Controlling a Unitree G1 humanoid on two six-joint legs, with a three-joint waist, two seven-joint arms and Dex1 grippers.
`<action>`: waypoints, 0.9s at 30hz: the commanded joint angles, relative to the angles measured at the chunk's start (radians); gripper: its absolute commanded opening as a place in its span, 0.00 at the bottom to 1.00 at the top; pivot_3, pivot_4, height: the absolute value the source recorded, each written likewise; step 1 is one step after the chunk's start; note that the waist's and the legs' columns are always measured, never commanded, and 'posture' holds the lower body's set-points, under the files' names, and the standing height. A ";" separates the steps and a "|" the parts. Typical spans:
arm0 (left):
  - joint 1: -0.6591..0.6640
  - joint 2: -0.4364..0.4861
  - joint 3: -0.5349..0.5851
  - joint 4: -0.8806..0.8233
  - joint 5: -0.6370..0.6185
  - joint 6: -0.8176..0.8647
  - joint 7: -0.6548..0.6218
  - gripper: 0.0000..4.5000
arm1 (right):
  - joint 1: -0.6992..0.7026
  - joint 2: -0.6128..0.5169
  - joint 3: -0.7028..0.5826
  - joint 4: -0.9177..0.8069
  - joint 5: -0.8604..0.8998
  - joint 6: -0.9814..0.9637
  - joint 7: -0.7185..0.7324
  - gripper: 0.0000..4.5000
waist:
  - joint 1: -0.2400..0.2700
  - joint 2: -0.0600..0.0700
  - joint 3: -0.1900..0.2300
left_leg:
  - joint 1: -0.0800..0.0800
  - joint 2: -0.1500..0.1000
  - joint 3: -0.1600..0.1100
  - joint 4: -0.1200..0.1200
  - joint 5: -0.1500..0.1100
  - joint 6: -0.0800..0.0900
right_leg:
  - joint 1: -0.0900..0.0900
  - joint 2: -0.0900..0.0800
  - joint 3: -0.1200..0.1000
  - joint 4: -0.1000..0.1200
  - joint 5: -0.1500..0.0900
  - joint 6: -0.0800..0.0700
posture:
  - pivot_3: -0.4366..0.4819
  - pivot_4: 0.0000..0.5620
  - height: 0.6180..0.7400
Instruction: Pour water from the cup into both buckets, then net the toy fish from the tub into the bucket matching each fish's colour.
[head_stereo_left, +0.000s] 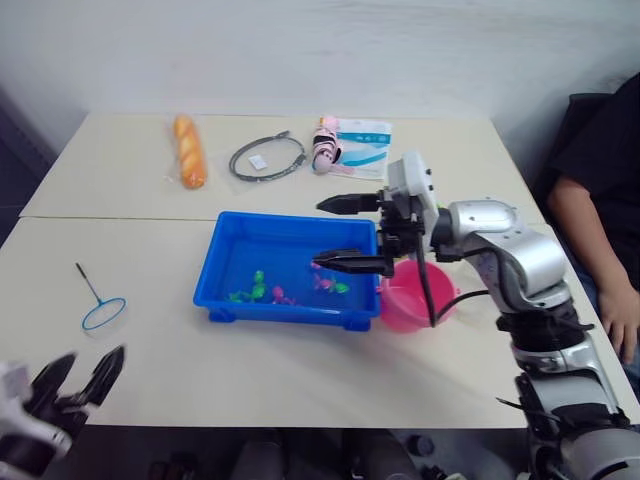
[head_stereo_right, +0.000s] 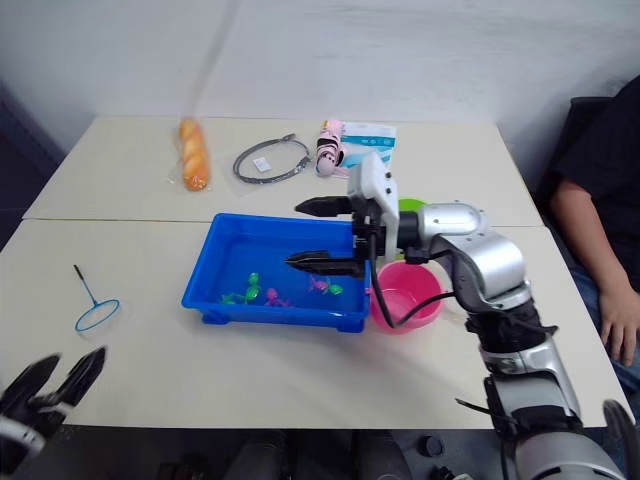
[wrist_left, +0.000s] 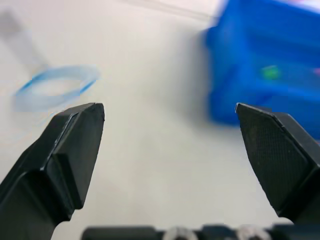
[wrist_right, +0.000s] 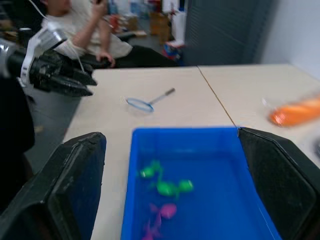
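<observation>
Two open hands, right hand (head_stereo_left: 350, 233) over tub (head_stereo_left: 240, 290), net (head_stereo_left: 101, 305) near left hand (head_stereo_left: 82, 379)

Two pale tables (head_stereo_left: 300, 380) butt together beneath my arms, a plain white wall (head_stereo_left: 300, 50) rising beyond them.

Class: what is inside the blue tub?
Inside the blue tub lie small green and pink toy fish. The right gripper, open above it, hides part of the floor.

Toy fish (head_stereo_left: 283, 290) in the tub (head_stereo_left: 240, 238), net (head_stereo_left: 102, 308) left of it, bucket (head_stereo_left: 412, 302) just right.
</observation>
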 joint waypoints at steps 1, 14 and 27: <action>0.061 -0.052 0.064 -0.025 -0.021 -0.030 0.093 1.00 | -0.003 0.016 0.006 0.009 -0.008 -0.044 0.048 0.98 | 0.003 -0.001 0.000 | 0.000 0.000 0.000 0.000 -0.001 0.000 | 0.000 0.000 0.000 0.000 0.000 0.000 | 0.48 0.27 1.00; -0.428 0.354 0.068 0.331 -0.117 0.264 0.651 1.00 | 0.027 0.023 0.027 -0.050 -0.022 -0.034 0.078 0.98 | -0.009 -0.001 0.000 | 0.000 -0.001 -0.002 -0.001 -0.001 -0.002 | -0.002 0.000 -0.002 0.005 -0.001 -0.003 | 0.48 0.27 1.00; -1.068 0.565 -0.328 1.083 0.217 0.223 0.568 1.00 | 0.114 -0.001 -0.040 -0.238 0.018 0.082 -0.085 0.98 | 0.000 -0.002 -0.001 | -0.001 0.000 -0.001 -0.002 0.003 -0.009 | -0.005 0.000 -0.005 0.006 -0.001 -0.003 | 0.48 0.27 1.00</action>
